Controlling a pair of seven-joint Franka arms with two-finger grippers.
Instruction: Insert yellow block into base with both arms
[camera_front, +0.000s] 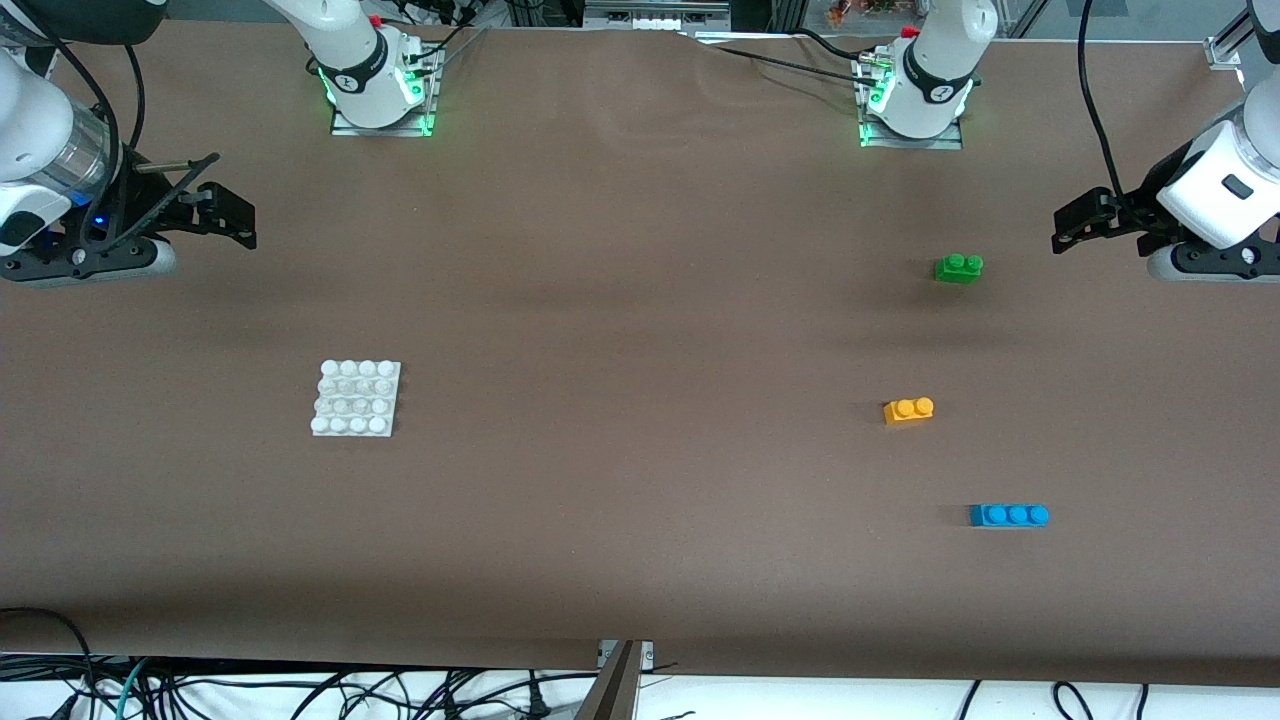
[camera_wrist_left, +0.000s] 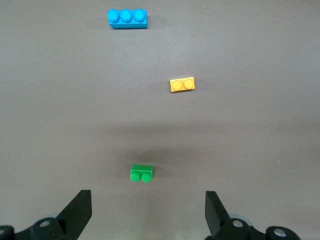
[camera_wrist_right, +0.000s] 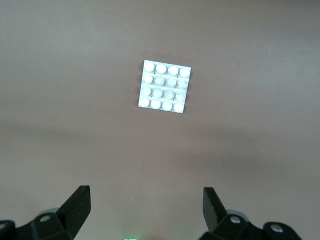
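Brown table | yellow block lies free between green brick and blue brick, left arm's end | base flat, well apart, right arm's end | left claw wide, empty, raised at table's edge | right claw wide, empty, likewise, likely start pose.

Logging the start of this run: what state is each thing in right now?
Small orange-yellow plastic brick: loose on table, studs up.
Flat white studded base plate: flat, nothing on it.
Green two-stud brick: loose.
Blue three-stud brick: loose.
Left gripper: open, empty, raised.
Right gripper: open, empty, raised.
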